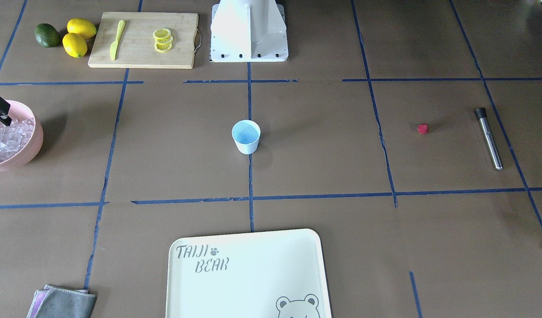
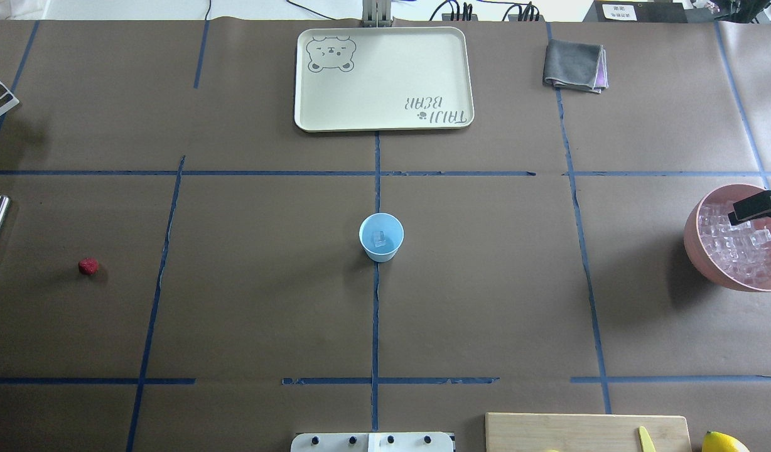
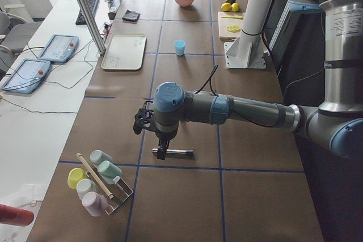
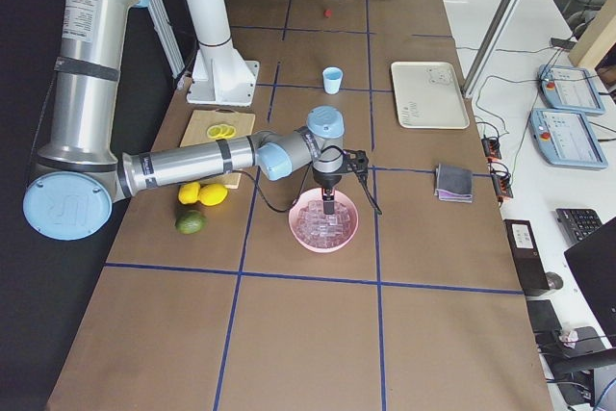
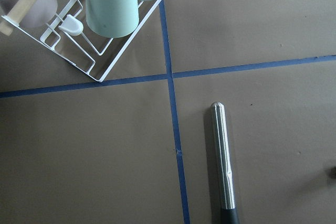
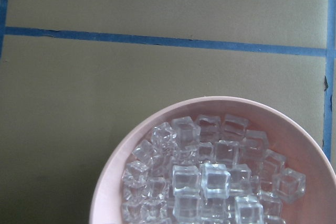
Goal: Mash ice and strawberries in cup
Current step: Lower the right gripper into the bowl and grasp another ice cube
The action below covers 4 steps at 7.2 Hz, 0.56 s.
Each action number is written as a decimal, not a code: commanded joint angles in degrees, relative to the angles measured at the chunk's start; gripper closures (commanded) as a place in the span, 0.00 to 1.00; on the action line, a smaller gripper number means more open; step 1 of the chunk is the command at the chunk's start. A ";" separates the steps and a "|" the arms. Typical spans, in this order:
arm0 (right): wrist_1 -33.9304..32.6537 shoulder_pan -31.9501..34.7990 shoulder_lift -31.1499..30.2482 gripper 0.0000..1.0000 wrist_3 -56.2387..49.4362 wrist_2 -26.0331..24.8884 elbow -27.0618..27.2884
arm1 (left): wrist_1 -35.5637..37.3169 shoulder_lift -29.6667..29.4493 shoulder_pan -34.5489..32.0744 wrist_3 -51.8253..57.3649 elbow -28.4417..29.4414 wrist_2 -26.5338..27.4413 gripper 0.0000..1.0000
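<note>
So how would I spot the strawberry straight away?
Start at the pale-blue cup in the middle of the table. Look toward the steel rod lying at the robot's left end. The strawberry sits between them, nearer the rod: a tiny bumpy red ball, the only red thing there.

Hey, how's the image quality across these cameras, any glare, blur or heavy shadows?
Overhead exterior: sharp; the pink bowl throws a soft shadow leftward. Left wrist: the metal rod carries a bright highlight stripe. Right wrist: ice crisp, table dimmer at lower left. Exterior left: brightness washes out the far end.
</note>
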 commanded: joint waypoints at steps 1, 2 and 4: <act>0.20 0.07 0.77 0.12 -0.35 -0.03 -3.90 | 0.00 0.00 0.00 0.00 0.00 0.00 0.00; 0.29 0.07 0.16 0.18 -0.79 0.05 -3.90 | 0.00 0.00 0.00 0.00 -0.18 0.00 0.00; 0.29 0.07 0.07 0.22 -1.58 -0.21 -4.25 | 0.00 0.00 0.00 0.00 -0.18 -0.09 0.00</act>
